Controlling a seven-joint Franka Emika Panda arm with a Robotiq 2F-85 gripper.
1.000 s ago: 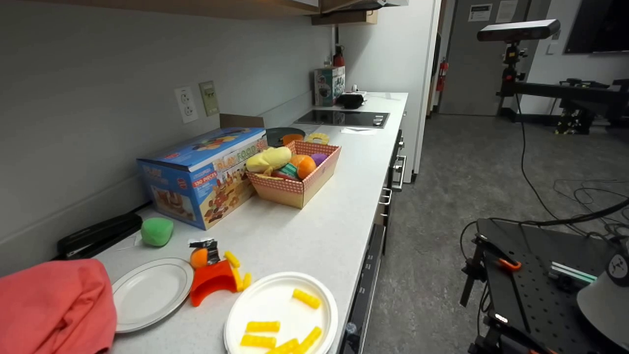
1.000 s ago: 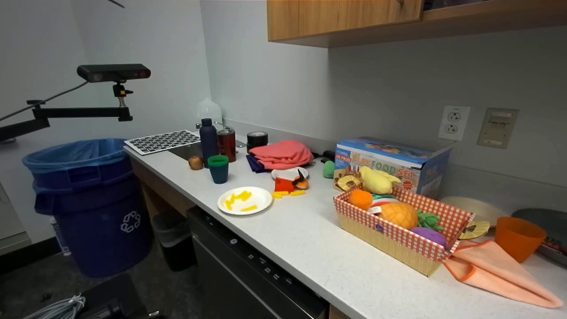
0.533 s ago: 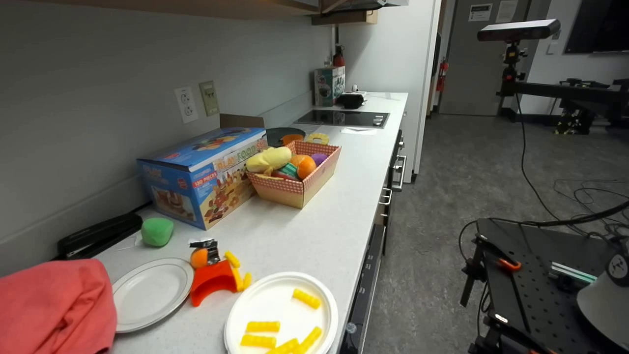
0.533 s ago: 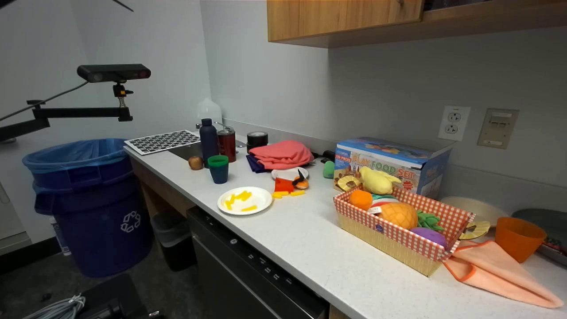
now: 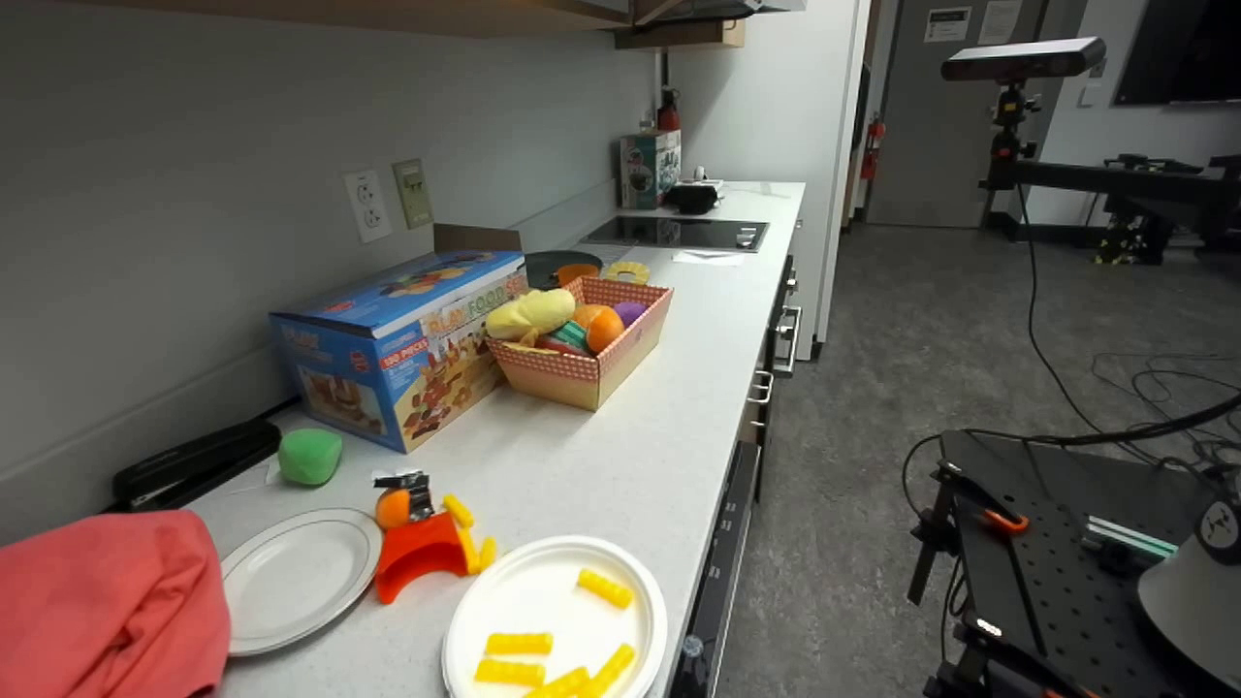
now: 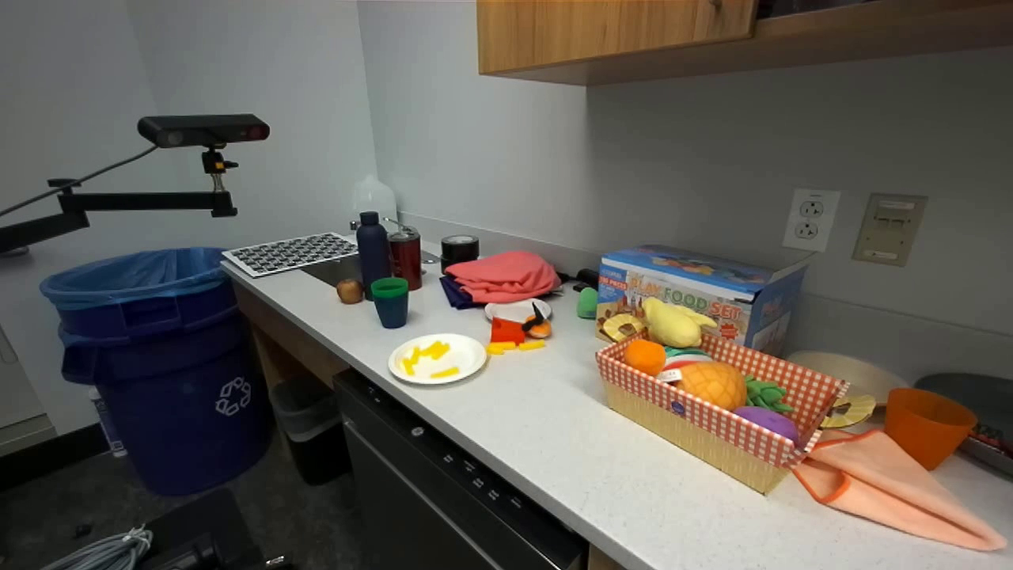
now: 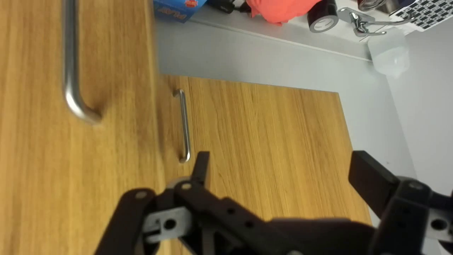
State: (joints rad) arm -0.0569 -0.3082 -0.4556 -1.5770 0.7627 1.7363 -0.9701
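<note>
The end effector [image 7: 283, 164] has its two fingers wide apart and holds nothing; I can't see it touch anything. By one fingertip in the wrist view is a silver handle [image 7: 185, 127] on a wooden door [image 7: 265, 148], high over the back edge of the table [image 6: 546, 419]. The handle sticks out, likely so it is easy to grab. A nearer door [image 7: 120, 152] looks swung open. Down by the front edge, a plate [image 5: 543, 591] likely keeps yellow sticks [image 5: 519, 644] together; farther back, a basket [image 6: 688, 429] may stop toy food [image 6: 712, 384] rolling away.

2 metal handles [image 7: 70, 53] in the wrist view, 1 checkered basket [image 6: 688, 431]
</note>
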